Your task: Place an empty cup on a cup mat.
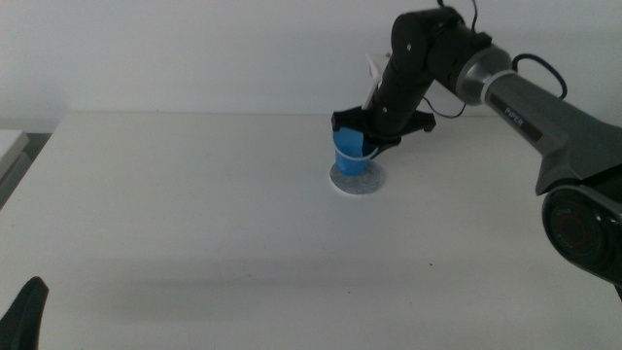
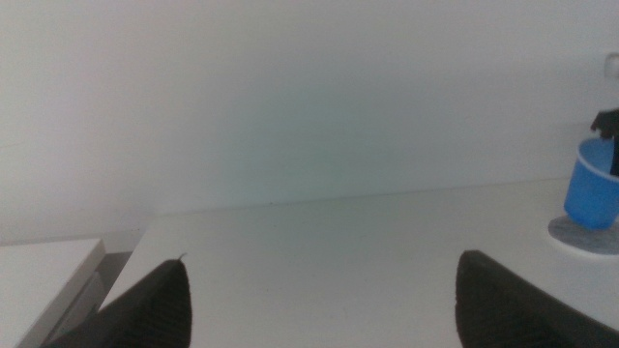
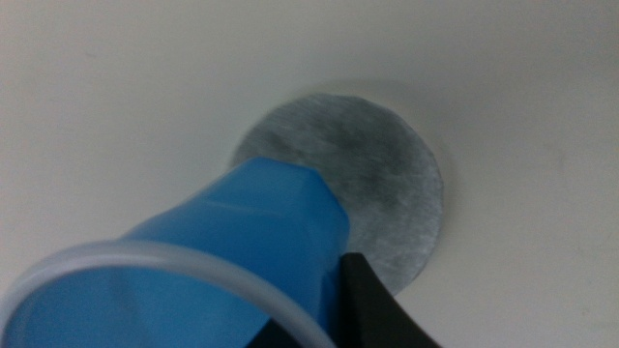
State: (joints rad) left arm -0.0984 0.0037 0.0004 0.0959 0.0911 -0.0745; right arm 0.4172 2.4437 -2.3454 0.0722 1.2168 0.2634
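Observation:
The bright blue cup (image 1: 348, 156) stands upright over the grey round cup mat (image 1: 357, 181) at the table's far middle. Its base is on or just above the mat; I cannot tell whether they touch. My right gripper (image 1: 365, 139) reaches down from the right and is shut on the cup's rim, denting its wall. In the right wrist view the cup (image 3: 242, 251) covers one side of the mat (image 3: 377, 184), with a dark jaw against its wall. The left wrist view shows the cup (image 2: 590, 188) on the mat (image 2: 580, 237). My left gripper (image 1: 24, 313) waits open at the near left corner.
The white table (image 1: 194, 224) runs back to a pale wall. A white ledge (image 1: 12, 146) sits beyond the table's left edge. The right arm's dark links (image 1: 544, 107) cross the far right side.

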